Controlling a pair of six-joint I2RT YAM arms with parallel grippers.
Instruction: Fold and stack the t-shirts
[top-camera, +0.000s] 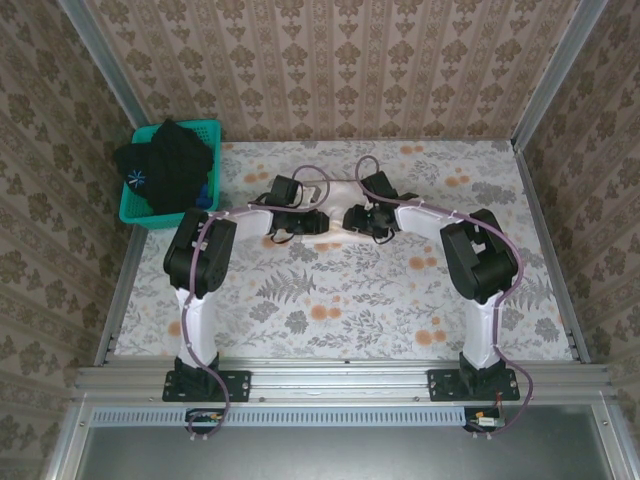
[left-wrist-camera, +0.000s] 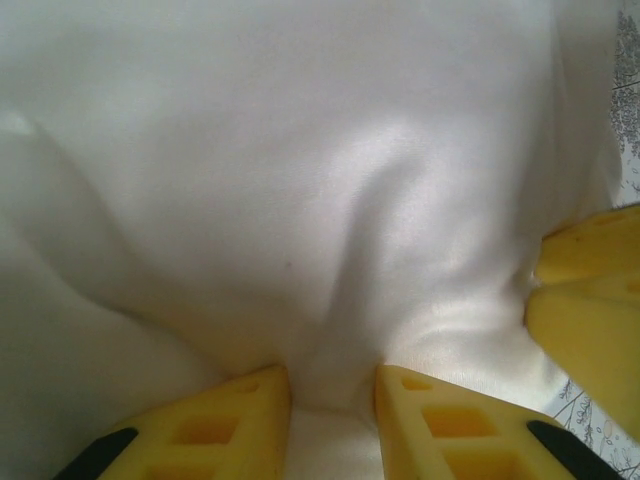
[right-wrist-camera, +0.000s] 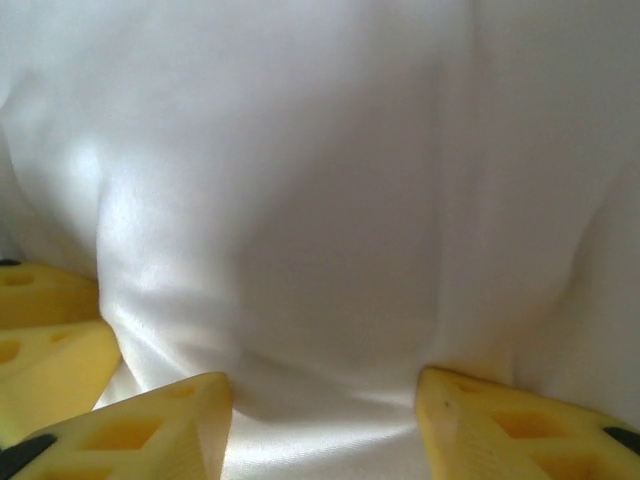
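A white t-shirt (top-camera: 328, 243) lies bunched at the middle of the flowered table, mostly covered by both grippers. In the left wrist view its plain pale cloth (left-wrist-camera: 300, 180) spreads out ahead, and a ridge of it runs up between the yellow fingers (left-wrist-camera: 230, 420) of my left gripper (left-wrist-camera: 333, 385), which is partly open. My right gripper (right-wrist-camera: 322, 390) stands open, its fingers (right-wrist-camera: 480, 420) wide apart with smooth cloth (right-wrist-camera: 320, 200) lying between them. Seen from above, the left gripper (top-camera: 305, 222) and right gripper (top-camera: 358, 218) nearly touch. No chest graphic shows.
A teal mesh basket (top-camera: 135, 212) sits at the far left of the table with a dark garment (top-camera: 170, 160) heaped in it. Papered walls close in the table at the back and on both sides. The flowered tabletop (top-camera: 330, 310) stretches toward the arm bases.
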